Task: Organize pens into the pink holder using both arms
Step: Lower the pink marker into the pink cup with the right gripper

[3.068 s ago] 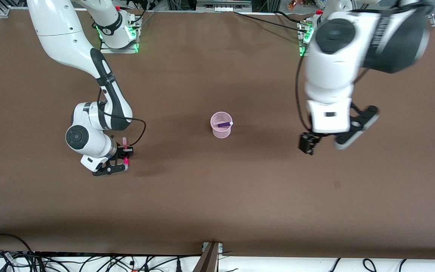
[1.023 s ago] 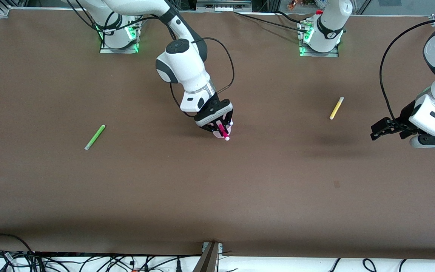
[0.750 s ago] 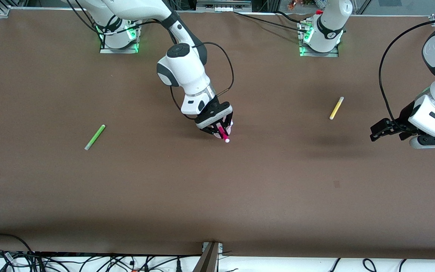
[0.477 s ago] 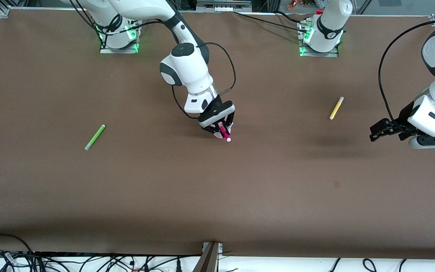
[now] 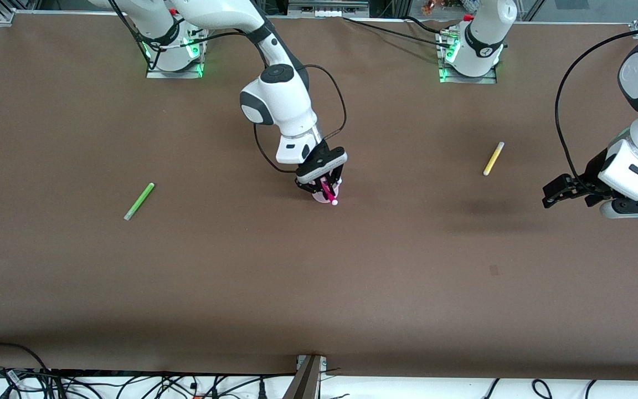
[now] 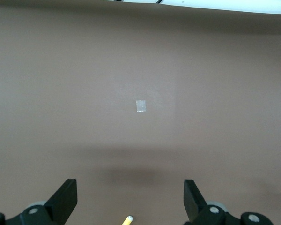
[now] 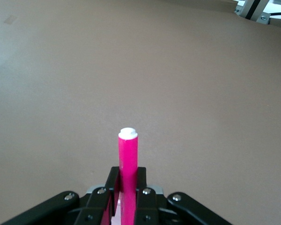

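The right arm's black two-finger gripper (image 5: pixel 324 185) hangs over the small pale pink translucent plastic cup (image 5: pixel 331 196) at table centre, jaws clamped tight on the slim magenta pink marker pen (image 5: pixel 328 193). Pen's long axis in front view runs approx 11-to-5 o'clock, white cap end (image 5: pixel 334 202) at the 5 o'clock tip, pointing toward the front camera and sticking out past the cup rim. In the right wrist view the pen (image 7: pixel 128 173) stands straight out from between the fingers (image 7: pixel 113 185), pale end away from the wrist. Can't tell whether the pen's other end is inside the cup; gripper hides it.

The lime green marker pen (image 5: pixel 139 200) lies flat toward the right arm's end of the table, axis approx 1-to-7 o'clock. The yellow marker pen (image 5: pixel 493 158) lies flat toward the left arm's end, also approx 1-to-7, pale tip (image 6: pixel 128 219) just showing in the left wrist view.

The left arm's black gripper (image 5: pixel 554 191) waits in the air over the table near its own end, jaws spread wide w/ nothing between them.

Surface: brown matte table covering (image 5: pixel 319 288), a small pale square patch (image 6: pixel 141 106) on it. Arm bases w/ green lights at 12 o'clock edge; black cables (image 5: pixel 130 382) along the 6 o'clock edge.
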Robot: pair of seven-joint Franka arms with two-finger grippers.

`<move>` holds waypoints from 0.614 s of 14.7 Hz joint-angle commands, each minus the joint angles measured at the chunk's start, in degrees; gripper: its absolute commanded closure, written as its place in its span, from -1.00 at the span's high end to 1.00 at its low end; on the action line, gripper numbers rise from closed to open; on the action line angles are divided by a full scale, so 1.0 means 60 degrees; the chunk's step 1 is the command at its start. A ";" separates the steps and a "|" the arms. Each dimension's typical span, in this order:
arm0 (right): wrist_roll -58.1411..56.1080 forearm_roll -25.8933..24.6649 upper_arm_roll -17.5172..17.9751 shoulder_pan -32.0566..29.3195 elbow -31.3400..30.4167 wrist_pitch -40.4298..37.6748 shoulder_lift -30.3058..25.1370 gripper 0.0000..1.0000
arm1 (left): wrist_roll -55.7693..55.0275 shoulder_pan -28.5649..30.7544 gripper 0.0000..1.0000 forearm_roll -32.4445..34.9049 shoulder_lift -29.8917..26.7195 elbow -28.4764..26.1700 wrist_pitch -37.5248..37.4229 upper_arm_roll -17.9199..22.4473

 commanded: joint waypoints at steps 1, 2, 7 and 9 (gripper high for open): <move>0.0322 -0.0262 -0.0223 0.0173 -0.0594 0.0690 -0.0106 -1.00 | 0.0008 0.0064 1.00 -0.0210 -0.0010 0.0054 0.0068 -0.0042; 0.0307 -0.0262 -0.0223 0.0173 -0.0668 0.0721 -0.0121 -1.00 | 0.0008 0.0064 1.00 -0.0210 0.0034 0.0199 0.0068 -0.0013; 0.0278 -0.0248 -0.0223 0.0173 -0.0625 0.0707 -0.0266 1.00 | -0.0064 0.0035 1.00 -0.0210 0.0063 0.0215 0.0053 -0.0041; 0.0263 -0.0219 -0.0223 0.0158 -0.0552 0.0474 -0.0515 1.00 | -0.0153 0.0035 1.00 -0.0210 0.0078 0.0215 0.0053 -0.0056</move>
